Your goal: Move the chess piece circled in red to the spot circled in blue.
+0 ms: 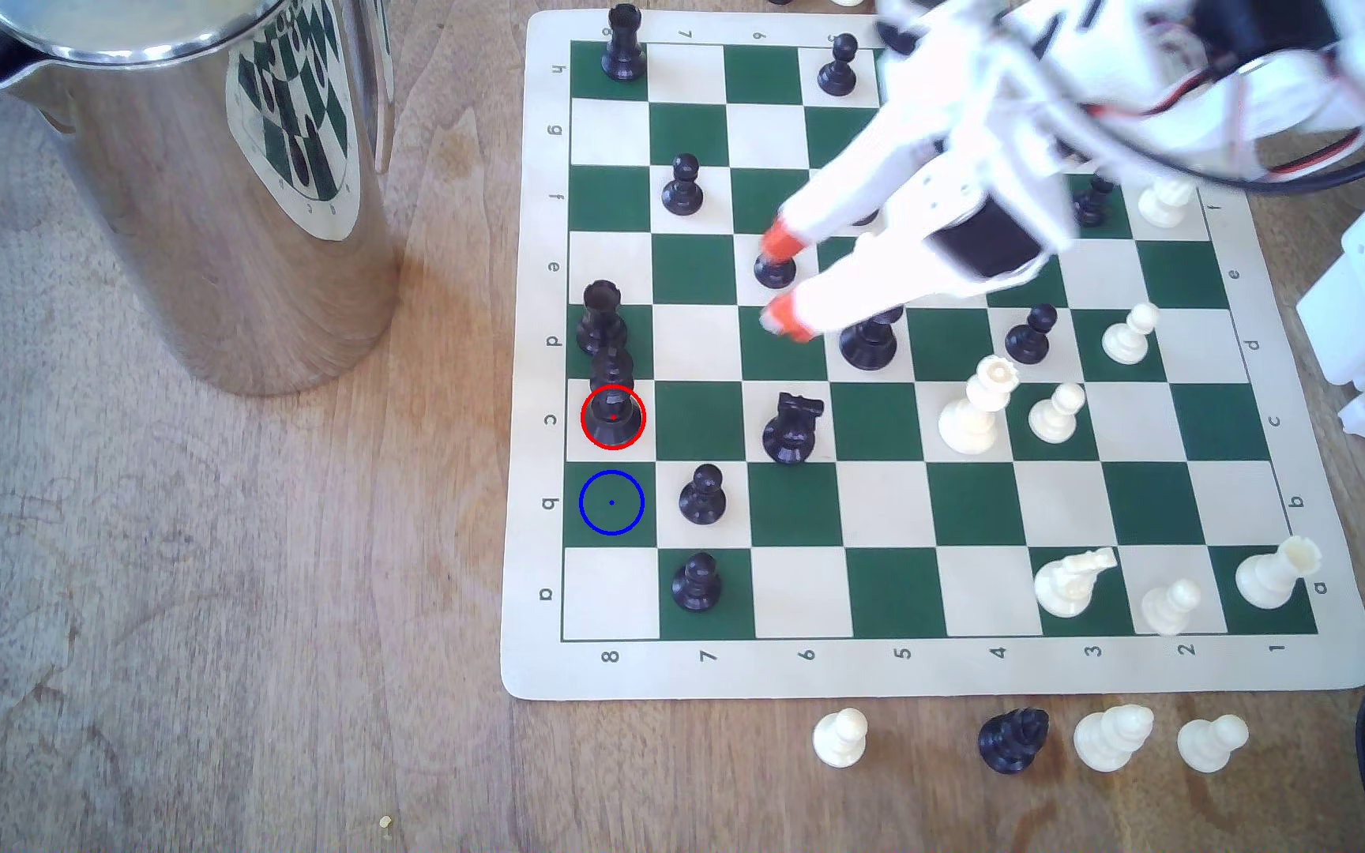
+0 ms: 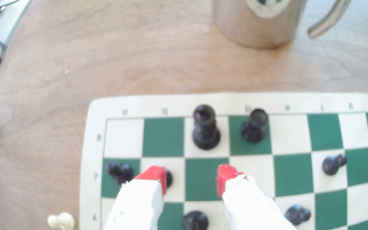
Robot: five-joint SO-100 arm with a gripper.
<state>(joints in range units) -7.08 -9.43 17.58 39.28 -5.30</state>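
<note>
Piece: the chess piece circled in red [image 1: 612, 403] stands at the board's 9 o'clock edge, directly at 12 o'clock of the spot circled in blue [image 1: 611, 503].
Handling: probably light, rigid, top-heavy; grip the slim body.
End effector [image 1: 779, 283]: fingers apart, empty.

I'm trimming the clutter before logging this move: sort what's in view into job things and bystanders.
Job:
- tall black piece in the red circle
- green square in the blue circle
- gripper, open, above the middle of the board

Just lying about:
- steel jug
- black rook
- captured pieces off the board
- white queen
</note>
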